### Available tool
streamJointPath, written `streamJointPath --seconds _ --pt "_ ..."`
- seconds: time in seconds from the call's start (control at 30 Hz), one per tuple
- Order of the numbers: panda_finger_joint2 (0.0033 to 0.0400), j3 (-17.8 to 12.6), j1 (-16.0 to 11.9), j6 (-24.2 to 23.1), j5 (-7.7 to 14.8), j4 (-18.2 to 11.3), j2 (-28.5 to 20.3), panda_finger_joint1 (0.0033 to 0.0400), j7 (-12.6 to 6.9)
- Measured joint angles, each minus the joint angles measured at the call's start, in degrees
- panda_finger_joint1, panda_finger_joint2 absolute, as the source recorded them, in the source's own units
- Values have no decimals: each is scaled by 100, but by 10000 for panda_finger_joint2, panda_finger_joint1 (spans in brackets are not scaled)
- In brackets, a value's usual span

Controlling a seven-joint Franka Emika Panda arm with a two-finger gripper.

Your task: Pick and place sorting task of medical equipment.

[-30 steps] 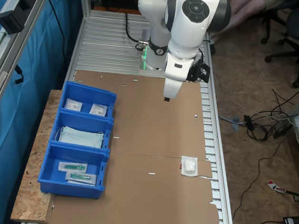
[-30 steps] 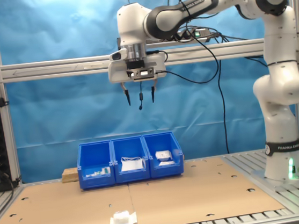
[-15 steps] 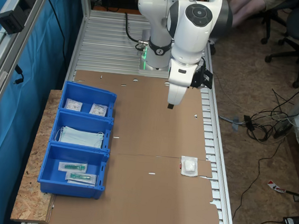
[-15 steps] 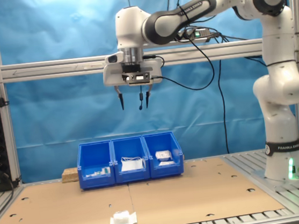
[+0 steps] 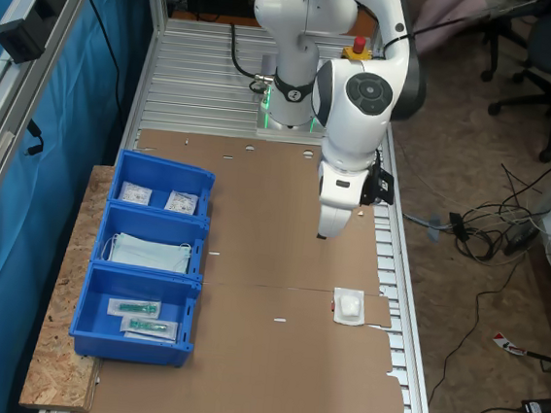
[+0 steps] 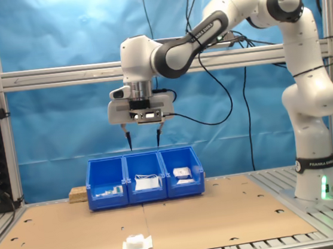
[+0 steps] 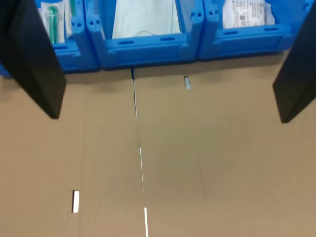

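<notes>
— From the first exterior view, where's the packet?

— The white packet [image 5: 349, 306] lies flat on the brown cardboard [image 5: 260, 264], close to the edge toward the first exterior view's right, well apart from the blue bins [image 5: 148, 258]. It's nearly square, so it has no real long axis; its edges sit roughly in line with the cardboard's edge, with the padded lump in the middle. The gripper [image 5: 324, 233] hangs above the cardboard, short of the packet.

— And the second exterior view?

— The packet [image 6: 137, 244] sits near the front edge of the cardboard [image 6: 225, 214], alone. The gripper [image 6: 144, 144] is high in the air in front of the bins [image 6: 145, 178], both fingers pointing straight down with a wide gap between them and nothing held.

— The wrist view?

— The dark fingers [image 7: 34, 59] stand far apart at either side, bare cardboard [image 7: 197, 163] between them. The bins [image 7: 148, 37] run along one edge — teal-green items [image 7: 52, 17] in one, a pale mask [image 7: 145, 19] in the middle, a white packet [image 7: 247, 12] in the third.
</notes>
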State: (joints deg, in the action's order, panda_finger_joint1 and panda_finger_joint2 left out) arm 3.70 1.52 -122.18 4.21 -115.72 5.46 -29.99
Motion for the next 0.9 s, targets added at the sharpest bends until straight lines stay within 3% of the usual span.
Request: streamJointPath --seconds 0.6,0.9 --pt "400 391 105 -544 0 -32 770 400 0" --pt "400 561 156 -1035 0 -32 1200 400 0"
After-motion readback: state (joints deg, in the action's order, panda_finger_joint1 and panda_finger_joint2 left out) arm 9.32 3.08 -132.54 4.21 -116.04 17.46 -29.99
